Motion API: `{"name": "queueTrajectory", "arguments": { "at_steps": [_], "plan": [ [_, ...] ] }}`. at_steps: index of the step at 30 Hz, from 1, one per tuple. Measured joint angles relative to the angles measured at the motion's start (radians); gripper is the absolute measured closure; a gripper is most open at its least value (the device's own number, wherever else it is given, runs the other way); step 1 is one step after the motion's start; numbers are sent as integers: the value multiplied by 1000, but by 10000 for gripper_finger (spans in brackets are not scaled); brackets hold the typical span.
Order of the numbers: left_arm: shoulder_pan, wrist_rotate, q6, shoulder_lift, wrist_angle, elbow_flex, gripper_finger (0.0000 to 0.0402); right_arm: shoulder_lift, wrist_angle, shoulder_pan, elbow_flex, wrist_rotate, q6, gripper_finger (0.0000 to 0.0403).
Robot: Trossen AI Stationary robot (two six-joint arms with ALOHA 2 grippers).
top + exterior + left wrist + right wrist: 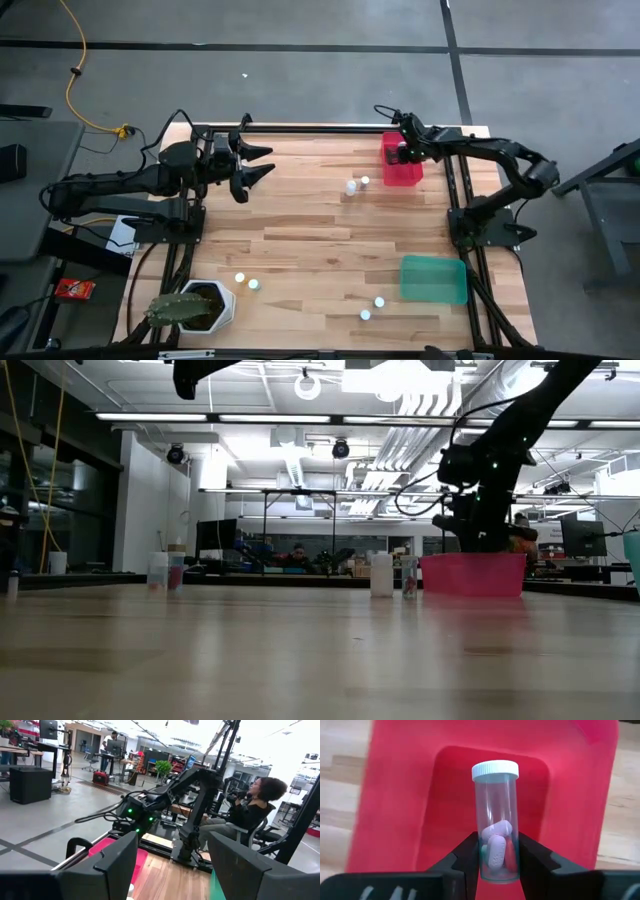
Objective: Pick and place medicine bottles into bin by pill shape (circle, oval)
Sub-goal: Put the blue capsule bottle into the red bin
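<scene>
My right gripper (pixel 499 845) is shut on a clear medicine bottle (pixel 496 815) with a white cap and oval pills inside. It is over the red bin (pixel 403 172) at the table's far right. My left gripper (pixel 258 165) is open and empty, raised at the far left. Two bottles (pixel 351 186) (pixel 365 181) stand on the table just left of the red bin. Two more bottles (pixel 240 278) (pixel 254 284) stand near the plant pot. Another two (pixel 379 301) (pixel 365 314) stand near the front edge. My right gripper pinches the clear bottle's body near its bottom end (pixel 496 870) between its two fingers (pixel 470 855). It comes from above. The capped end (pixel 495 770) sticks out past the fingertips over the red bin's floor (pixel 450 795). I cannot tell whether the bottle touches the bin.
A green bin (pixel 433 278) sits at the near right. A white pot with a green plant (pixel 195 305) stands at the near left corner. Beyond the table's right side a person (pixel 250 807) sits on a chair. Bare wood lies in the table's middle.
</scene>
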Motion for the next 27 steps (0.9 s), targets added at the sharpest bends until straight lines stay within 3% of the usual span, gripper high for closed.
{"name": "queueTrajectory", "arguments": {
  "at_steps": [8,19,27],
  "plan": [
    [0,0,0,0,0,0,172,13,36,-9,0,0,-11,290],
    [0,0,0,0,0,0,172,5,17,-9,29,3,-5,175],
    [0,0,0,0,-8,0,172,-218,53,35,156,-15,-112,158]
  ]
}}
